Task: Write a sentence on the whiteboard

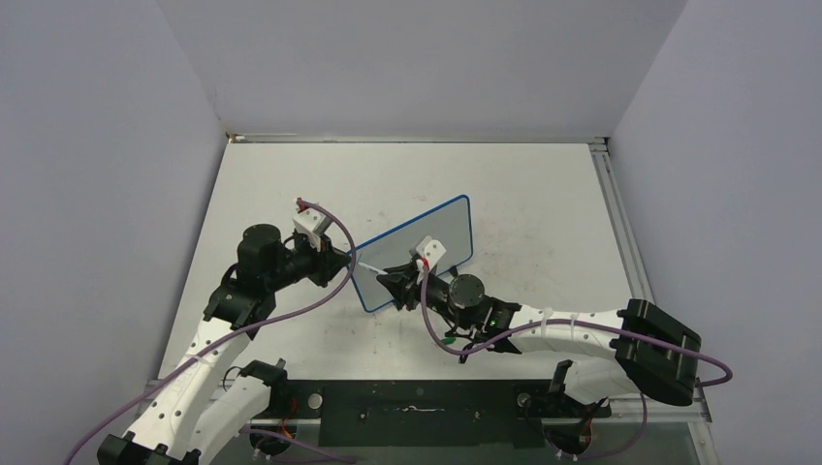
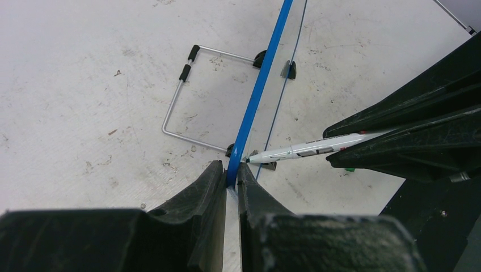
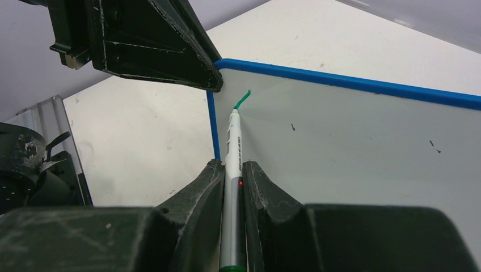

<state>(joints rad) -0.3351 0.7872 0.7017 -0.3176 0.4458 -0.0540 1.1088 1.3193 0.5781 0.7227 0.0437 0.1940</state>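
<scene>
On your left, the left gripper is shut narrowly on the whiteboard. In the left wrist view its two fingers pinch the blue frame at the board's left edge. The board stands upright near the middle of the table, turned at an angle to the arms, with its small black feet on the surface. A wire stand sits behind it.

On the writing face, near the upper left corner, you have one short green stroke. No words can be read.

The marker points at that stroke. Its tip seems to touch the board, though the angle does not settle it.

On your right, the right gripper is closed around the marker's barrel, and its fingers press on both sides.
</scene>
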